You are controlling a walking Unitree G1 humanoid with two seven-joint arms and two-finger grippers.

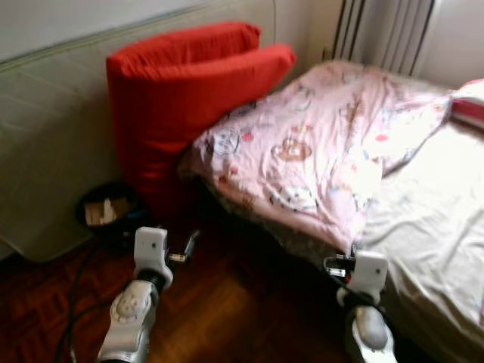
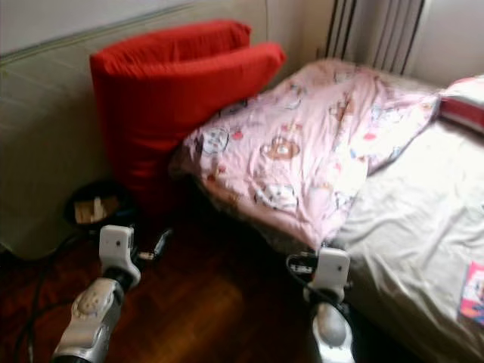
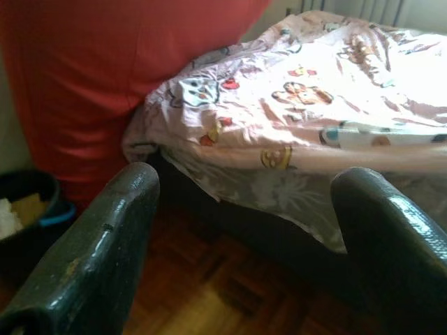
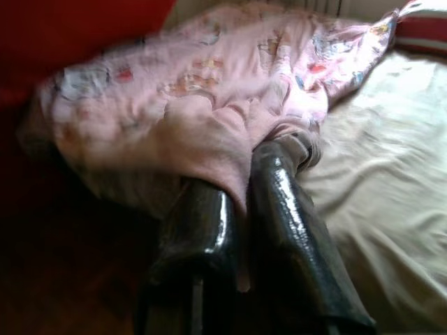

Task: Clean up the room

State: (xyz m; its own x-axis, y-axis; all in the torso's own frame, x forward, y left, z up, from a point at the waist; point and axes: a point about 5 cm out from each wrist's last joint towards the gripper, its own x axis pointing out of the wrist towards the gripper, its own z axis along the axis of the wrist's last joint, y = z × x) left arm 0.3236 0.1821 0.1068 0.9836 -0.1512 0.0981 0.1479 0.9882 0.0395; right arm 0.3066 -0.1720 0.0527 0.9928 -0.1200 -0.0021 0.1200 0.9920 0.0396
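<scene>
My right gripper [image 4: 241, 209] has its jaws clamped on the hanging edge of the pink cartoon-print quilt [image 1: 318, 144], which stretches ahead over the bed [image 1: 431, 227], while the left gripper [image 3: 244, 230] hangs apart nearby.

The right gripper [image 4: 244, 185] had its fingertips buried under a fold of the pink blanket [image 4: 209, 105], so the tips themselves were hidden. That blanket was smeared with blur toward nine o'clock in the right wrist view. The bin [image 1: 106, 212] held pale scraps too small to identify (paper, perhaps). The red cushion [image 3: 105, 70] ran off the left wrist view's edge at twelve o'clock.
</scene>
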